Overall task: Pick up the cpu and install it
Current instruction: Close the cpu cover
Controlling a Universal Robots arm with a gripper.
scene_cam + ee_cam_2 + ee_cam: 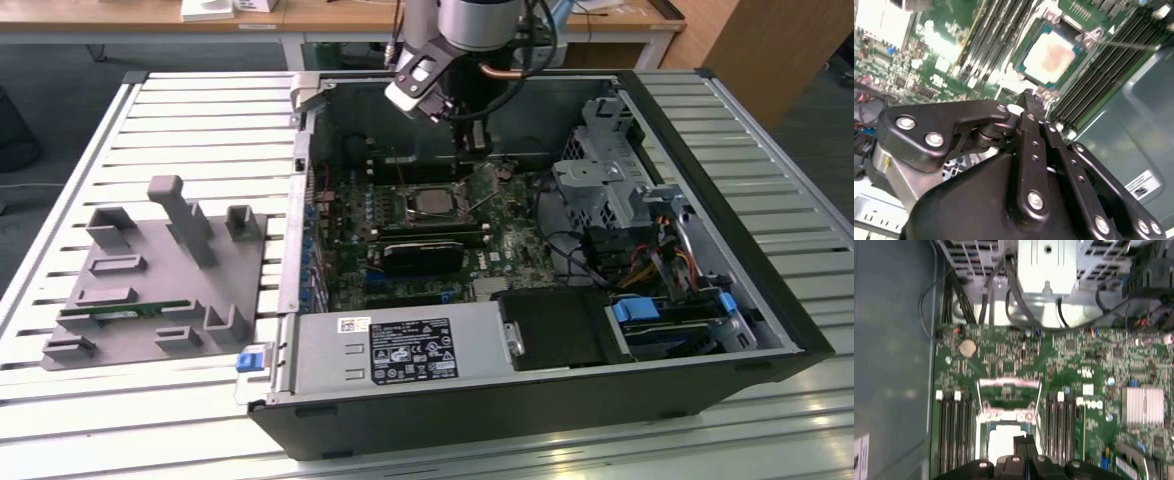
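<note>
A slatted metal bench (200, 110) is carrying a big dark computer case (534, 410) that is lying on its side with the panel off. The robot arm (474, 20) is reaching down into it from the far side. A green motherboard (350, 285) is covering the floor of the case. On the bench at the exterior view's left, beside the case, a grey moulded holder (134, 290) is sitting with a thin green memory stick (120, 313) lying in one of its slots.

Near the middle of the board, the socket's metal frame (1009, 385) is standing flipped open. The cpu (430, 203) is lying flat inside the socket, its pale top facing up in both wrist views (1051, 57) (996, 442).

The pincer (470, 138) is hanging just above the board beside the socket. In both wrist views (1028, 95) (1024, 440) its black fingers are pressing together, gripping nothing, their tips hovering at the edge of the cpu.
</note>
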